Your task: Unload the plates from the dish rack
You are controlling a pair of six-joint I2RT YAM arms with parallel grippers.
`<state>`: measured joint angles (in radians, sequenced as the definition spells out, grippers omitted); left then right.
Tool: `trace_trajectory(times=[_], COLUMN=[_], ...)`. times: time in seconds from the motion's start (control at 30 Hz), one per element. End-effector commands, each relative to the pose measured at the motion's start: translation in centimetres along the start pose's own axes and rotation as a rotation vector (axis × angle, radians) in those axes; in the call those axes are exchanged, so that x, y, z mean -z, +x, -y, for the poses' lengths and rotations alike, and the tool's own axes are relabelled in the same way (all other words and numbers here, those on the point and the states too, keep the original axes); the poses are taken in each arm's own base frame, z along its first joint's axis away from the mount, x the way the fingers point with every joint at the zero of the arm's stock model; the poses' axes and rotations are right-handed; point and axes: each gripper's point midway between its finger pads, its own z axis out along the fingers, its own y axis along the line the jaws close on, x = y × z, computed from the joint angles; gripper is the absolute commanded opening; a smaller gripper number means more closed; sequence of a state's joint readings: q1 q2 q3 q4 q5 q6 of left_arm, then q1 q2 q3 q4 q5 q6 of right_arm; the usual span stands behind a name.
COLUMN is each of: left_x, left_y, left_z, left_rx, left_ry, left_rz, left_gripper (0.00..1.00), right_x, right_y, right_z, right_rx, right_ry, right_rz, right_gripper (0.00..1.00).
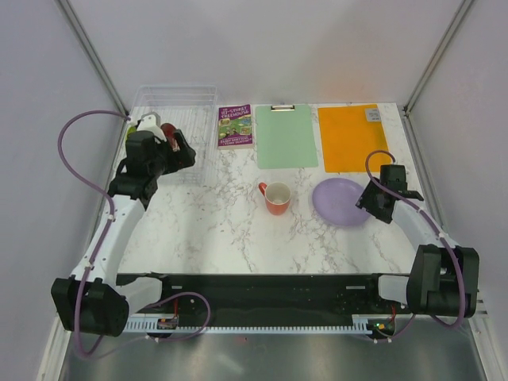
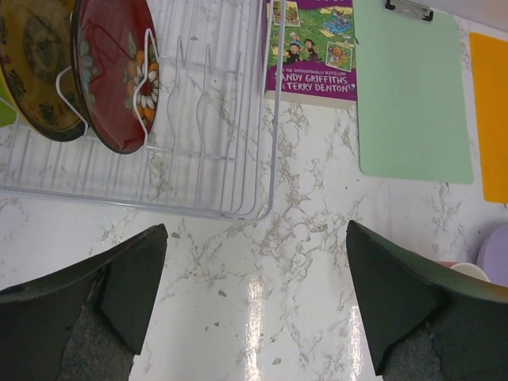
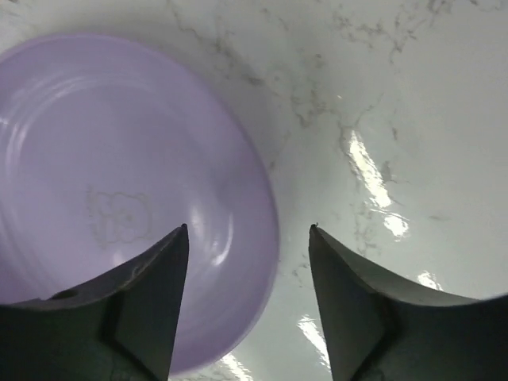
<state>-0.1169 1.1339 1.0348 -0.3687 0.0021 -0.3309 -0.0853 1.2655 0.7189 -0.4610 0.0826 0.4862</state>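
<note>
- Right gripper (image 3: 248,230), right of centre in the top view: fingers apart, holding nothing, over the right rim of the lavender plate (image 1: 340,202). The plate lies flat on the table (image 1: 214,230).
- Mug (image 1: 277,198), centre: upright, near the plate's left, apart from it.
- Left gripper (image 2: 255,226), upper left: fingers wide apart, empty, by a corner of the rack (image 2: 238,143).
- In the rack: red plate (image 2: 111,71) and dark plate (image 2: 36,63) on edge side by side; only a sliver of green plate (image 2: 4,111) shows beyond them.
- Top of frame, left to right: book (image 1: 236,125), clipboard (image 1: 286,136), orange sheet (image 1: 348,136).
</note>
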Motion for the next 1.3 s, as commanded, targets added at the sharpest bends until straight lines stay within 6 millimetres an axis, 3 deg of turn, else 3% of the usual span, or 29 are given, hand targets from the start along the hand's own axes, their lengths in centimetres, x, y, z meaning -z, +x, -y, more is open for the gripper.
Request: trace_trajectory(times=[0.0,0.1,0.23,0.4,0.47,0.53,0.6,0.7,1.07,1.17,1.2,1.27], left_x=[-0.6,-1.1,-2.0,-3.9,-5.3,-6.5,-7.0,-8.4,-12.8,-14.0,-14.4,-14.9], left_y=[-0.8,-1.2,-2.3,-5.0,-5.2,-5.9,-6.6,-6.1,-4.3,-3.5,-3.4,-3.2], left_z=[-0.3,-0.9,-1.8,-3.1,-4.7,-5.6,-6.3,-7.9,-10.9,-11.5,-11.5,-11.5], left_rx=[0.013,0.019,0.019,0.018,0.006,-0.010,-0.018,-0.028,-0.046,-0.053,-0.054,-0.060], left_ry=[0.018,0.003,-0.026,-0.081,-0.161,-0.209,-0.252,-0.327,-0.432,-0.446,-0.441,-0.436], left_rz=[0.017,0.019,0.037,0.083,0.082,0.096,0.108,0.094,0.060,0.045,0.043,0.042], left_gripper=[1.00,1.00,1.00,1.00,0.99,0.97,0.95,0.90,0.89,0.84,0.74,0.65], right_x=[0.2,0.5,2.4,8.3,10.0,10.5,10.6,10.5,8.8,8.0,7.9,7.4], right_y=[-0.5,-0.9,-2.6,-7.4,-8.4,-8.7,-8.6,-8.4,-8.2,-8.0,-7.9,-7.7], right_z=[2.8,3.2,2.7,0.7,-0.1,-0.6,-0.8,-1.1,-1.7,-1.8,-1.9,-2.0], right_rx=[-0.007,-0.012,-0.016,-0.001,0.012,0.029,0.033,0.037,0.061,0.062,0.061,0.065], right_ry=[0.122,0.147,0.125,0.011,-0.029,-0.054,-0.060,-0.080,-0.091,-0.095,-0.097,-0.097], right_rz=[0.049,0.059,0.130,0.334,0.366,0.364,0.353,0.341,0.302,0.284,0.280,0.268], right_gripper=[0.73,0.90,0.90,0.96,0.96,0.96,0.96,0.95,0.95,0.95,0.95,0.95])
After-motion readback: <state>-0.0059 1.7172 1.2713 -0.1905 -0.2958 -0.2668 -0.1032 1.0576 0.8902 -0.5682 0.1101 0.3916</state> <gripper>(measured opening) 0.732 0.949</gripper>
